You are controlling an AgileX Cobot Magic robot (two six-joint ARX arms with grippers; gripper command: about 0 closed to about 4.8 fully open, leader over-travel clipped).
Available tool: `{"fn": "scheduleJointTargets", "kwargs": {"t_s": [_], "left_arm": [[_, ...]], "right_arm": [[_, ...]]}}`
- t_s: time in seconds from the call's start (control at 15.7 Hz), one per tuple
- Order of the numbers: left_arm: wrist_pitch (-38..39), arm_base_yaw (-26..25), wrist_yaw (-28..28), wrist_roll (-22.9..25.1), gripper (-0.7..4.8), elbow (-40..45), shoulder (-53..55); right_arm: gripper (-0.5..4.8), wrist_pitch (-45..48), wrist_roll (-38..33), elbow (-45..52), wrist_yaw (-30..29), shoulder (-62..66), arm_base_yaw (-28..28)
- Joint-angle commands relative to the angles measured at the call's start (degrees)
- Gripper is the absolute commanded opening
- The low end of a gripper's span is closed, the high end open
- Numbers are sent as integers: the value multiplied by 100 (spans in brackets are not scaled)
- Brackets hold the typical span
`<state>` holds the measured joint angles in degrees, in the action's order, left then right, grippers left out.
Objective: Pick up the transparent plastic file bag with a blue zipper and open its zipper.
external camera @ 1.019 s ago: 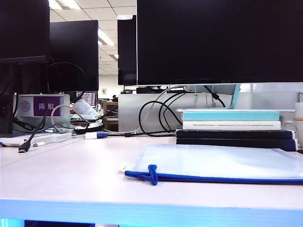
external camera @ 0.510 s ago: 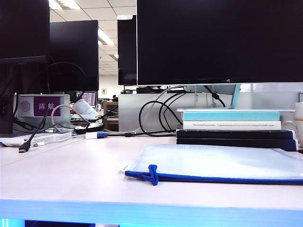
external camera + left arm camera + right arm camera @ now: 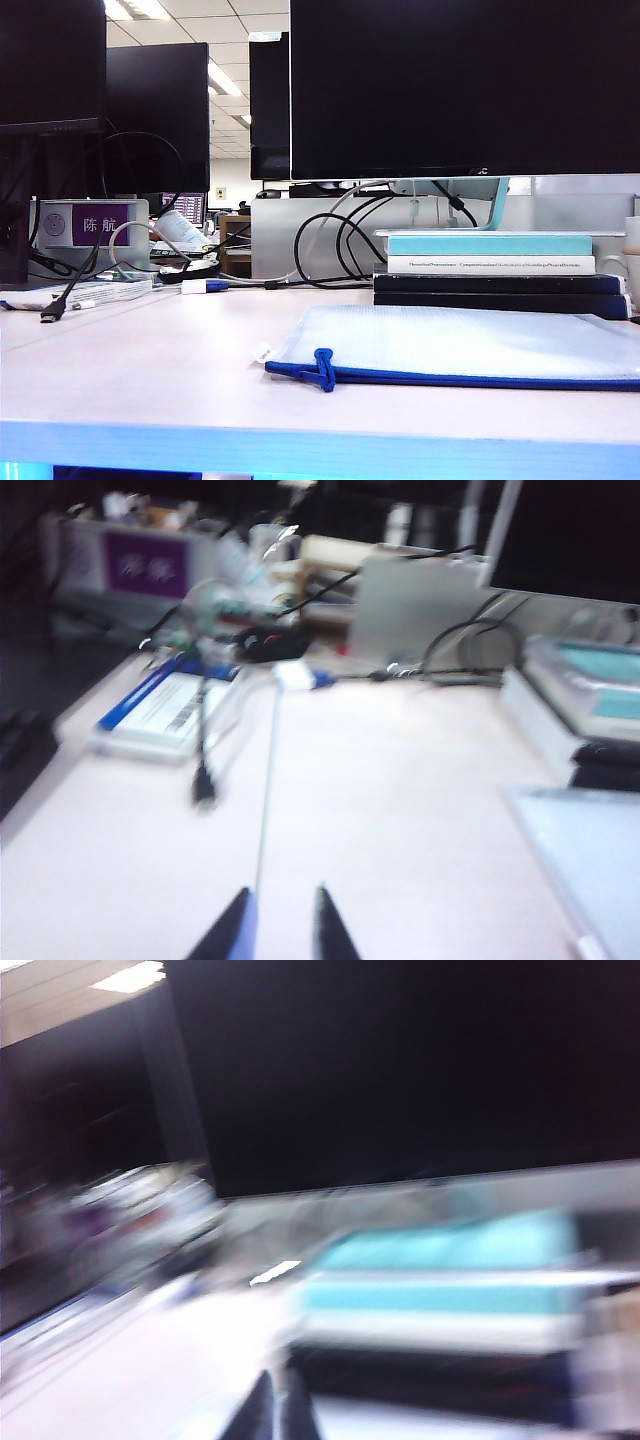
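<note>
The file bag point(image 3: 460, 345) lies flat on the pale desk at the front right, a translucent whitish-blue mesh pouch. Its blue zipper point(image 3: 480, 379) runs along the near edge, and the blue cord loop pull point(image 3: 322, 368) rests at the left end. Neither gripper shows in the exterior view. In the left wrist view my left gripper point(image 3: 283, 925) hovers over bare desk, narrowly open and empty, and a corner of the file bag point(image 3: 590, 860) lies off to one side. The right wrist view is badly blurred; my right gripper point(image 3: 277, 1405) is shut, empty, and faces the books.
A stack of books point(image 3: 490, 270) sits just behind the bag under a large dark monitor point(image 3: 460, 90). Black cables point(image 3: 335, 245) loop behind. At the left lie a flat white-and-blue box point(image 3: 165, 705), a dangling black cable plug point(image 3: 203, 785) and a purple name plate point(image 3: 95, 222).
</note>
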<state>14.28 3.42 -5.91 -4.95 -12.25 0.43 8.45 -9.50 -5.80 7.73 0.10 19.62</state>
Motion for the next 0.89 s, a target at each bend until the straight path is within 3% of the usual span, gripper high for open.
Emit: {"fn": "scheduleJointTargets", "kwargs": {"t_s": [0.06,0.19,0.32,0.38,0.89], "left_arm": [[-289,-15,-59,74,76,-11,-33],[-282,-15,-81,175,44,-4,-33],[-177,-15,-76,197,34,-4,-33],[-101,-15,-76,249,-7,17,-33],[-160,-15,155,367,-6,780,-33]], "right_arm": [[2,111,321,-33,17,-2,-205],[2,-11,367,-33,-85,-2,-527],[2,-96,321,-31,-697,-2,-791],[2,-240,321,-22,-787,-2,-831],[3,-1156,306,544,-745,-4,-824]]}}
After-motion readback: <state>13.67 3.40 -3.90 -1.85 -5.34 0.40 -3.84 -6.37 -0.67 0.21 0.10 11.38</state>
